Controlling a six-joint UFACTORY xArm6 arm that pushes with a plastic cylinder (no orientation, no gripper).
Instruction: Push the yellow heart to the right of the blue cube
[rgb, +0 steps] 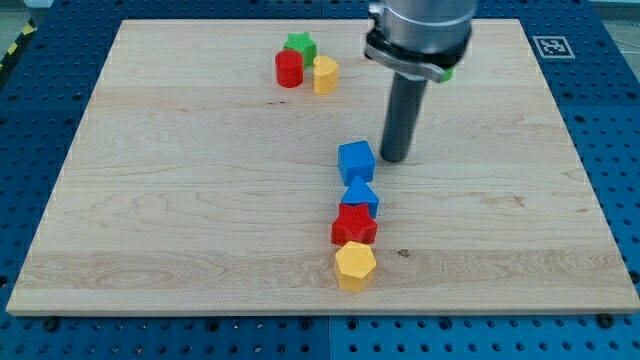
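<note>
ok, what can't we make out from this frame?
- Camera view: a green block at the view's top right, almost wholly hidden by the arm; shape unknown.
- Green star: lower part covered by the red cylinder.
- My tip, right of the blue cube: touching or not, unclear.

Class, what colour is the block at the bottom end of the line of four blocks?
Yellow: the yellow block, below the red star, shows plainly in the camera view.

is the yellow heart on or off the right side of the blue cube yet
Off. The yellow heart sits near the view's top beside the red cylinder, far from the blue cube. My tip is just right of the cube.
</note>
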